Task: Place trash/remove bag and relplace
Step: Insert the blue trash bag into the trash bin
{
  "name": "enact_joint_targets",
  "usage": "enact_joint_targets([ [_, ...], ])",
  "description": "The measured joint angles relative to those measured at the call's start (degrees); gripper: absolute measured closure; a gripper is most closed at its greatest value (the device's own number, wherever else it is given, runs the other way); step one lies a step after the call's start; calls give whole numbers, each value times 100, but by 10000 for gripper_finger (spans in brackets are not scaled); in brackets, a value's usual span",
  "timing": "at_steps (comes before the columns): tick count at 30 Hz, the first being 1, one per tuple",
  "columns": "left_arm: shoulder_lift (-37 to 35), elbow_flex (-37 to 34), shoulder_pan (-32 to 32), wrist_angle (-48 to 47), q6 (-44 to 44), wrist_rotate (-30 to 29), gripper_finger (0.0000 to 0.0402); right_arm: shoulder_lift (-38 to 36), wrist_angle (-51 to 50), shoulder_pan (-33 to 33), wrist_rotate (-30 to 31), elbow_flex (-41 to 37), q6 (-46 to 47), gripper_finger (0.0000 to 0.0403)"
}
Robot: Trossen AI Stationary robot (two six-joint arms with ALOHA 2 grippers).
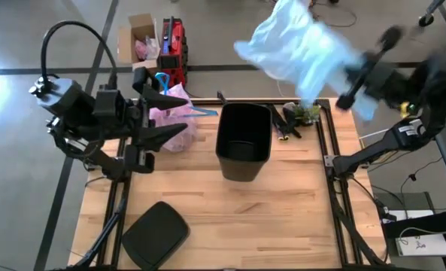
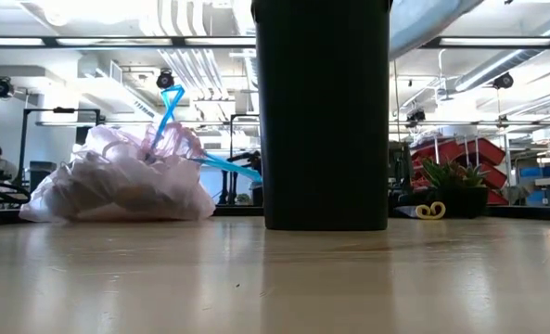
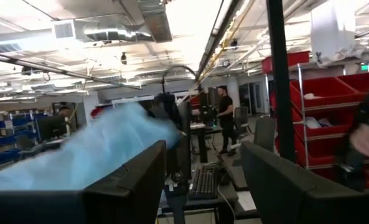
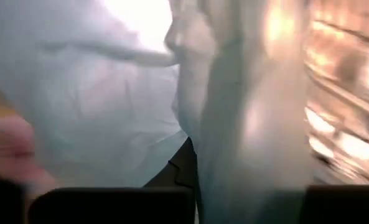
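The bag [image 1: 174, 113], pinkish-white with a blue drawstring, bulges and rests with its underside on the table's far left [image 2: 126, 181]. The trash is hidden. A black bin [image 1: 244, 139] stands upright mid-table. My left gripper [image 1: 161, 117] hovers open in the air over the pink bag's near side, with nothing between its fingers [image 3: 134, 186]. My right gripper [image 1: 356, 75] is raised at the far right, shut on a light blue plastic bag [image 1: 298, 49] that billows in the air beyond the bin. My right gripper holds the light blue bag by its end nearest the arm [image 1: 337, 79], coming roughly level from the table's right. The plastic fills the wrist view [image 4: 140, 112] and hides the exact place of contact. The bag is lifted clear of table and bin, spreading out to the left.
A black lid [image 1: 156, 233] lies at the table's near left corner. Green and black clutter [image 1: 296, 117] sits at the far right edge beside the bin. Beyond the far edge are a red toolbox [image 1: 174, 49] and a cardboard box [image 1: 141, 38]. People show in the room behind.
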Motion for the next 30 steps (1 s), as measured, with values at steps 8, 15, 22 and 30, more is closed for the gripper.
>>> enact_joint_targets([
  [8, 28, 0, 73, -309, -461, -1165, 200, 1039, -2266, 19, -2495, -335, 1506, 403],
  [15, 191, -368, 670, -2004, -2583, -1735, 206, 1753, -2405, -83, -1293, -822, 1084, 403],
  [22, 146, -1091, 1178, -2385, -3273, -1334, 210, 2357, -2530, -497, -2202, -835, 1072, 403],
  [30, 43, -1343, 1525, -2836, -3285, -999, 195, 2745, -3104, -600, -2447, -844, 1417, 403],
])
